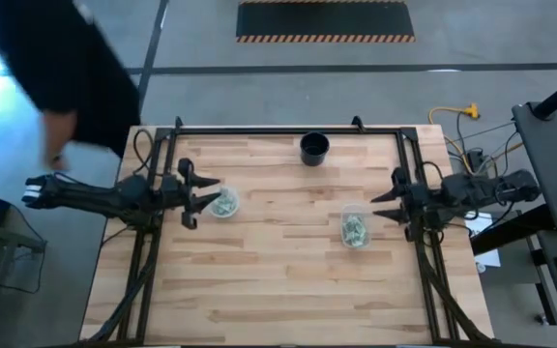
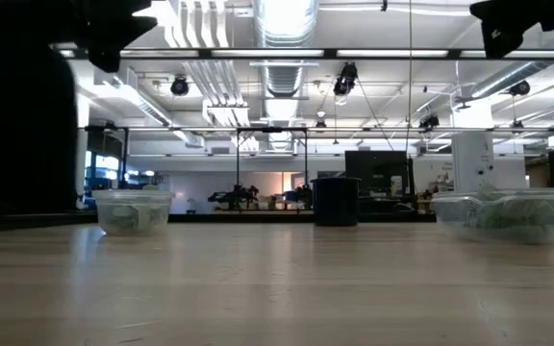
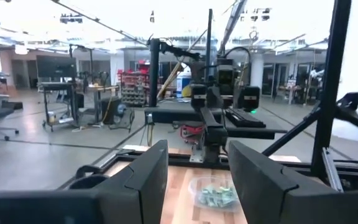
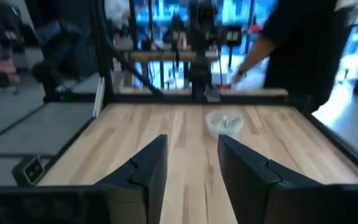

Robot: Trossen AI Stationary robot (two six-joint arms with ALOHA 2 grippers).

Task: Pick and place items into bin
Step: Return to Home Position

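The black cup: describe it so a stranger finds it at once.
Seen from above, take the wooden table and go to the middle of its back edge. The black cup stands there alone. Unlike the left clear tub and the right clear tub, which hold pale packets, it is dark and opaque.

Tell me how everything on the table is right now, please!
Left gripper: open, empty, table's left edge.
Right gripper: open, empty, table's right edge.
Left clear tub: upright, holding packets.
Right clear tub: upright, holding packets.
Black cup: upright, contents hidden.
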